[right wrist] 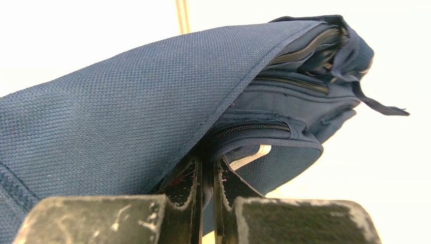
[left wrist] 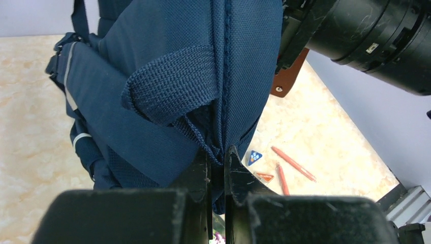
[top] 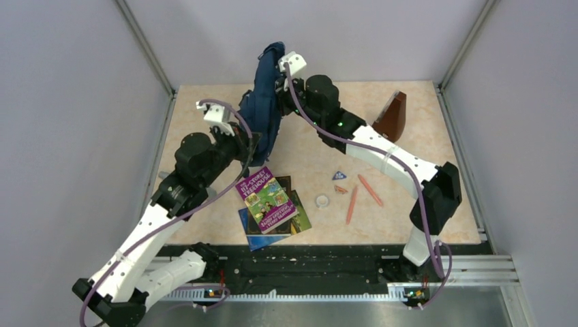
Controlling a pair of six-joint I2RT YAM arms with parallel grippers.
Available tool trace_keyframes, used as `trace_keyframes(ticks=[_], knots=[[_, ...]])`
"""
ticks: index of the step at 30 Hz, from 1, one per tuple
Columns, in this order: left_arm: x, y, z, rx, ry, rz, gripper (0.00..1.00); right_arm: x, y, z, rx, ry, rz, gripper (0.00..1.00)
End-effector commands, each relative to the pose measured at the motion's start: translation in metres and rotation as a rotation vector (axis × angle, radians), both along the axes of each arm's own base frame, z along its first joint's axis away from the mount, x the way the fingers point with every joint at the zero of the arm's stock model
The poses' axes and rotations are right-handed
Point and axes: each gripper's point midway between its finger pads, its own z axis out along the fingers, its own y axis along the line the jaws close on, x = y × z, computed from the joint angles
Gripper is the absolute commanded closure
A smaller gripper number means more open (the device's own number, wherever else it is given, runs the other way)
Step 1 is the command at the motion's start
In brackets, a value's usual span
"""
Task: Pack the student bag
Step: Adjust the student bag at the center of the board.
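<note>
As the student bag (top: 262,112) hangs between them, left jaws and right jaws clamp its fabric tightly.

Beige table (top: 422,211), stacked books (top: 269,201), small white roll (top: 322,201), two orange pencils (top: 370,190), brown object (top: 392,117).

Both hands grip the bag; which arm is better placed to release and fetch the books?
Left. The left hand pinches the student bag low, just beside the books; the right hand holds the bag's top, farther off.
</note>
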Motion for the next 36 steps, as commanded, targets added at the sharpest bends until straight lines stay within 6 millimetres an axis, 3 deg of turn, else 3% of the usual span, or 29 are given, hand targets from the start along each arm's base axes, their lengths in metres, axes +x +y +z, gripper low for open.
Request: trace_keyframes(ticks=[1,7,12,15,20,23,28,30,32,36], knots=[[-0.014,-0.035,0.113,-0.204,-0.279,-0.196,1.00,0.016,-0.019,0.075,0.037,-0.216,-0.137,1.00],[-0.014,-0.052,0.134,-0.242,-0.326,-0.275,1.00,0.010,-0.046,0.122,-0.001,-0.330,-0.210,1.00],[-0.012,-0.051,0.135,-0.262,-0.332,-0.274,1.00,0.004,-0.055,0.134,-0.031,-0.380,-0.212,1.00],[-0.006,-0.038,0.121,-0.263,-0.306,-0.201,1.00,-0.006,-0.040,0.122,-0.059,-0.396,-0.103,1.00],[0.004,0.013,0.070,-0.283,-0.214,0.080,1.00,-0.038,0.007,0.065,-0.144,-0.385,0.123,1.00],[0.005,0.043,0.033,-0.275,-0.156,0.233,1.00,-0.049,0.032,0.025,-0.194,-0.357,0.125,1.00],[-0.005,0.086,-0.017,-0.269,-0.075,0.434,1.00,-0.053,0.048,-0.015,-0.146,-0.242,0.083,0.98],[-0.011,0.102,-0.030,-0.292,-0.063,0.501,1.00,-0.058,0.050,-0.026,-0.114,-0.182,0.097,0.81],[-0.017,0.112,-0.043,-0.316,-0.049,0.541,1.00,-0.064,0.049,-0.036,-0.098,-0.132,0.114,0.54],[-0.025,0.124,-0.080,-0.348,0.012,0.606,1.00,-0.084,0.022,-0.044,-0.048,-0.016,0.092,0.28]])
